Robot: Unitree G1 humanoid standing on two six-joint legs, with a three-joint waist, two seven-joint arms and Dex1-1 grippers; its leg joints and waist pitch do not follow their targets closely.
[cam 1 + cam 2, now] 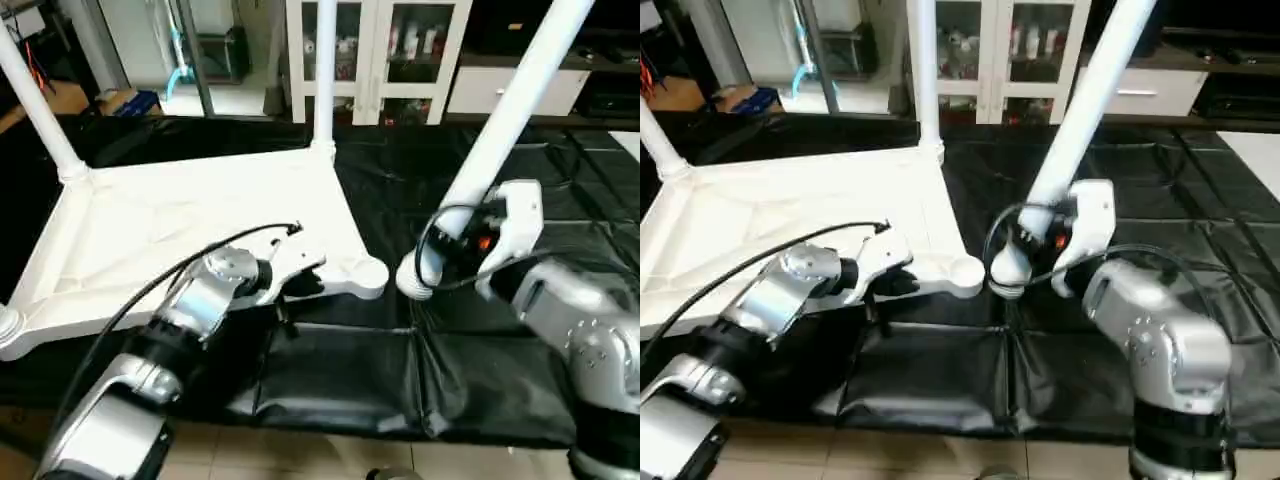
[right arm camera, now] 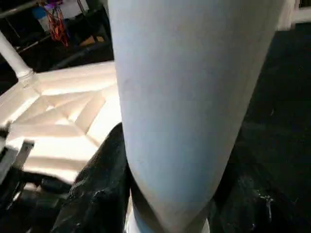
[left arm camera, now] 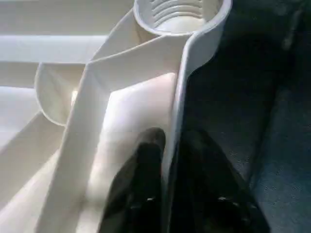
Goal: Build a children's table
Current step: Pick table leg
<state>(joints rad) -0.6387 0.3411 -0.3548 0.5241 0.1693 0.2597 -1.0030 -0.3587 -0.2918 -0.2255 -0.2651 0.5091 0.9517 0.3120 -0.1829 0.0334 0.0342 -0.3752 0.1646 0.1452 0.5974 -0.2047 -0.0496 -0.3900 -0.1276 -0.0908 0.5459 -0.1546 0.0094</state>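
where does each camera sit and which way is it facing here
Left eye view: on the head, looking forward and down at the upturned tabletop on the black mat; both silver forearms show.
Right eye view: beside it; same scene, slightly shifted.
Left wrist view: looks along the left end effector, its fingers straddling the tabletop's rim below the empty corner socket.
Right wrist view: looks along the right end effector, closed on the loose leg.
Shared: tabletop.
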